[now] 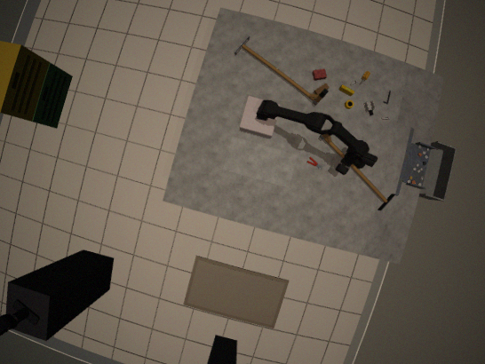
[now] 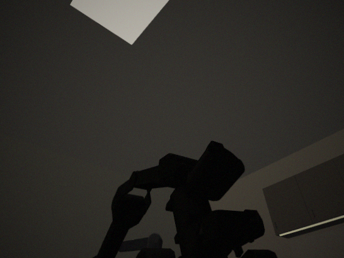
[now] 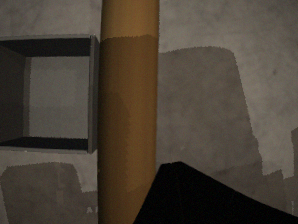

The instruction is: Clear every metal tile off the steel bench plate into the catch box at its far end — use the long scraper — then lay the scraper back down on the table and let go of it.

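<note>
The long scraper (image 1: 370,185) (image 3: 129,75) lies diagonally on the table under my wrist, its black blade (image 1: 386,202) short of the steel plate. In the wrist view a grey hollow box (image 3: 93,95) sits against the handle's left side. My gripper (image 3: 171,172) is shut with nothing held. Its dark tip overlaps the handle's right edge in the wrist view; contact cannot be told. In the top view its fingertips are hidden under the wrist. Several small white, orange and dark tiles (image 1: 417,168) lie on the blue-grey steel plate (image 1: 409,161). The dark catch box (image 1: 445,170) is at its far end.
A second wooden-handled tool (image 1: 277,69) lies behind the arm. A red block (image 1: 319,74), yellow block (image 1: 346,90), yellow ring (image 1: 346,106) and screwdriver (image 1: 366,75) lie toward the back right. Red-handled pliers (image 1: 312,162) lie left of the scraper. A raised strip (image 1: 410,138) edges the plate.
</note>
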